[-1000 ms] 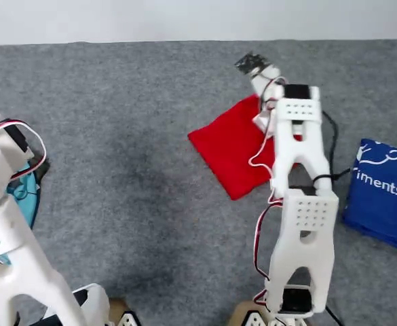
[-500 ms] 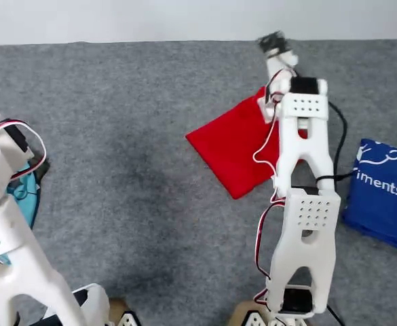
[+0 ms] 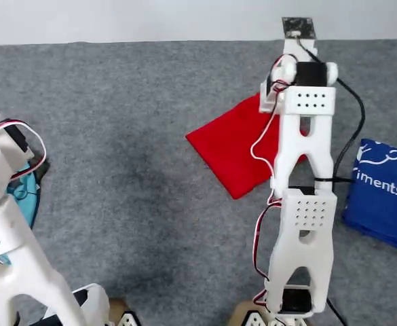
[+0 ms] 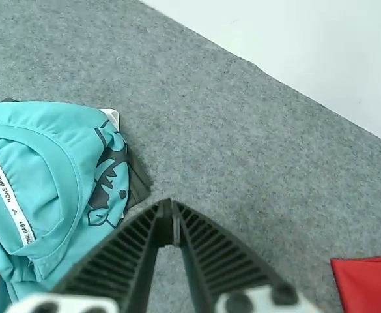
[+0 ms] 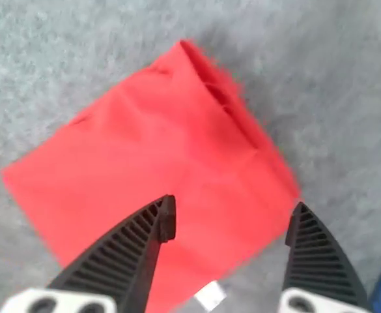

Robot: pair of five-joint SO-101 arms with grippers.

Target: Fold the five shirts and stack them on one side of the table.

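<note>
A folded red shirt (image 3: 235, 146) lies flat on the grey table mat, right of centre; it appears again as the red shirt (image 5: 157, 163) in the right wrist view, with a small white tag (image 5: 208, 297) at one edge. My right gripper (image 5: 232, 218) hangs open above it, holding nothing. A folded blue shirt (image 3: 385, 193) with white print lies at the right edge. A teal shirt (image 4: 40, 189) on a dark one lies at the left, just ahead of my left gripper (image 4: 172, 220), which is shut and empty. A corner of the red shirt (image 4: 366, 283) shows in the left wrist view.
The grey mat (image 3: 130, 129) ends at a white wall strip (image 3: 150, 20) along the far side. The right arm (image 3: 303, 170) stretches over the red shirt's right part. The left arm (image 3: 8, 231) stands at the near left corner.
The right arm's wrist has swung from over the red shirt toward the far edge of the mat and risen. The shirts and the left arm have not moved.
</note>
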